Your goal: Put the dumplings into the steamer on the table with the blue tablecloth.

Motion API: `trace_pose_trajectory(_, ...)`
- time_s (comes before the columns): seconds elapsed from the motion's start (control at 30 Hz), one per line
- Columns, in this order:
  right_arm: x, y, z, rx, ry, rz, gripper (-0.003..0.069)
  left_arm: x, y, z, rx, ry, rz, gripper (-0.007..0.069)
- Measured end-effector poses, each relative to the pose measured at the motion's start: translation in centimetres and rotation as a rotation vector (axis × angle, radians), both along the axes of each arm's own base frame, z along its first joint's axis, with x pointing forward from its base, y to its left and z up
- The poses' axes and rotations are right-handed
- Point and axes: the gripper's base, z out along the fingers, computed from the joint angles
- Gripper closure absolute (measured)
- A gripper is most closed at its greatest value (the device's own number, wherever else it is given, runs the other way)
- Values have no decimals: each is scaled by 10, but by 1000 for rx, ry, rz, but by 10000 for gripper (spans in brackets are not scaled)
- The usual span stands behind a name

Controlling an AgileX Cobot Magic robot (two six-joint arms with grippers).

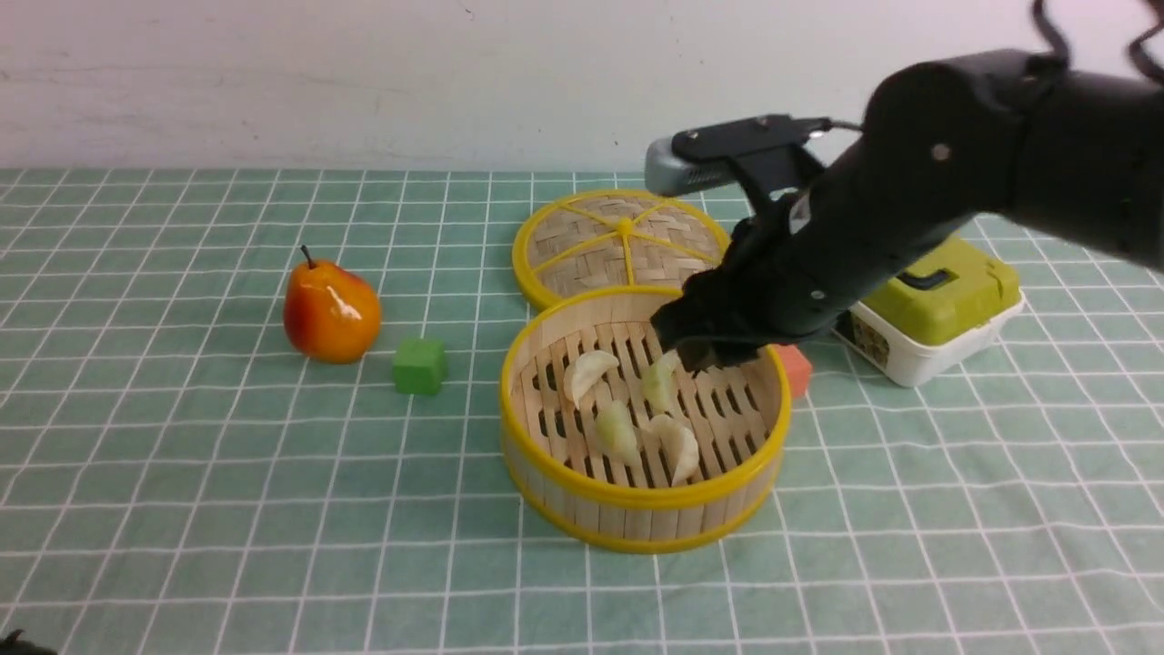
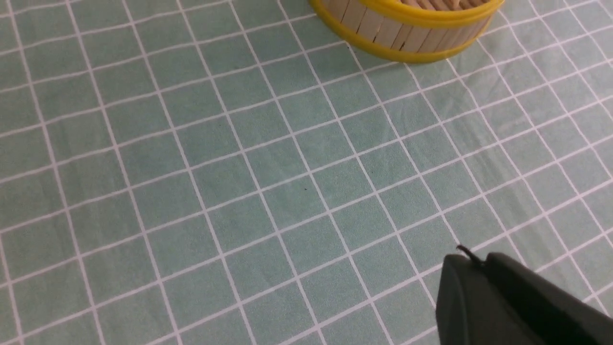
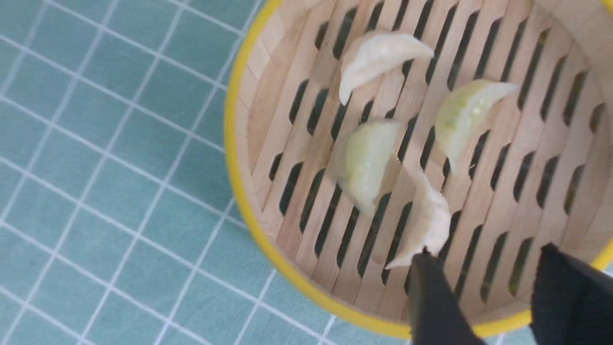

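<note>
The steamer (image 1: pixel 637 498) stands mid-table on the blue tablecloth (image 1: pixel 182 455). Several pale dumplings lie on its slatted floor, among them one at the back left (image 1: pixel 589 371) and one at the front right (image 1: pixel 679 448). My right gripper (image 1: pixel 707 353) hovers over the steamer's back right part. In the right wrist view it (image 3: pixel 486 254) is open and empty, one finger (image 3: pixel 431 297) next to a cream dumpling (image 3: pixel 428 223). Near it lie a greenish dumpling (image 3: pixel 366 163) and others. My left gripper (image 2: pixel 471 261) is shut and empty above bare cloth, short of the steamer's wall (image 2: pixel 407 36).
The flat woven lid (image 1: pixel 621 244) lies just behind the steamer. A pear (image 1: pixel 330 312) and a green cube (image 1: pixel 419 366) sit to the left. An orange block (image 1: pixel 796 368) and a green-and-white box (image 1: pixel 937 314) are to the right, under my right arm.
</note>
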Motion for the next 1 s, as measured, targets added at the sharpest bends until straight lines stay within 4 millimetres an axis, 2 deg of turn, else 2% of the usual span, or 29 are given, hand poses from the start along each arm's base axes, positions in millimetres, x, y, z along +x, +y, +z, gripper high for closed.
trace_pose_trajectory(0.13, -44, -25, 24, 96, -139, -22, 559, -8, 5, -15, -70, -104, 9, 586)
trace_pose_trajectory(0.23, -75, -44, 30, 151, -233, -41, 655, -11, 6, -18, -113, -151, 18, 583)
trace_pose_trajectory(0.37, -122, -73, 35, 237, -381, -68, 680, -11, 7, -18, -139, -166, 28, 576)
trace_pose_trajectory(0.6, -179, -106, 37, 308, -533, -72, 680, -11, 7, -18, -141, -166, 29, 568)
trace_pose_trajectory(0.77, -195, -115, 45, 333, -588, -68, 680, -11, 7, -18, -142, -166, 29, 566)
trace_pose_trajectory(1.0, -198, -117, 44, 324, -577, -63, 679, -11, 7, -18, -142, -166, 29, 555)
